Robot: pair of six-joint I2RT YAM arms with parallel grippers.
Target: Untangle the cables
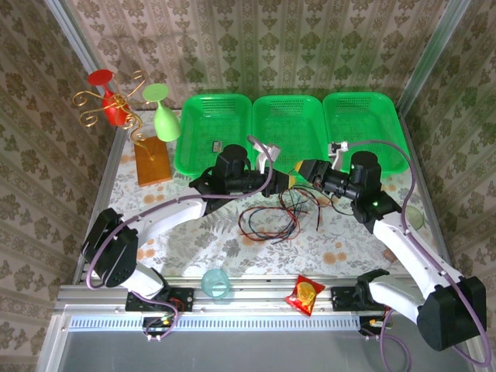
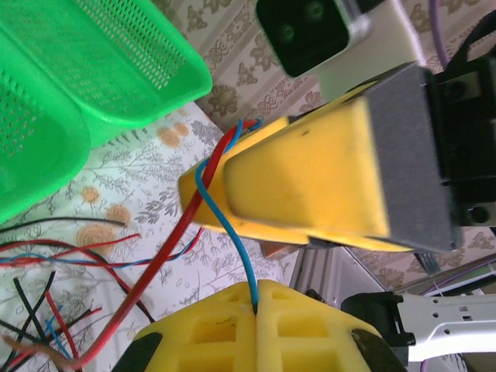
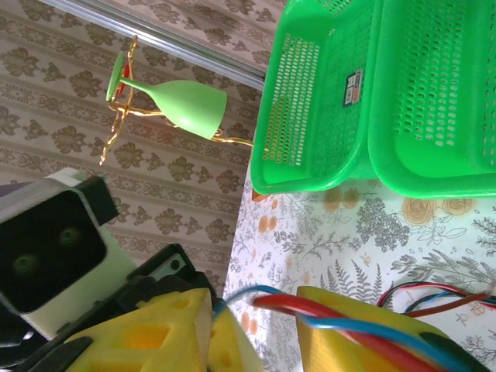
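cables (image 1: 273, 218): thin bendy wires, black, red and blue, in a loose messy heap on the flowery table (image 1: 341, 248), just in front of the middle green plastic mesh basket (image 1: 288, 128).
red wire (image 2: 169, 249) and blue wire (image 2: 232, 232): they run up from the heap toward the basket's near rim, to where the two grippers meet.
left gripper (image 2: 256, 304): yellow fingers pressed tight together, pinching the blue wire at their tips.
right gripper (image 2: 223, 164): tip to tip with the left one. its yellow fingers sit close, with the red and blue wires between them. i cannot tell if they squeeze the wires.
red shiny snack bag (image 1: 304, 294): well in front of the basket, at the table's near edge.
see-through blue-green cup (image 1: 215, 283): at that same edge, left of the basket.
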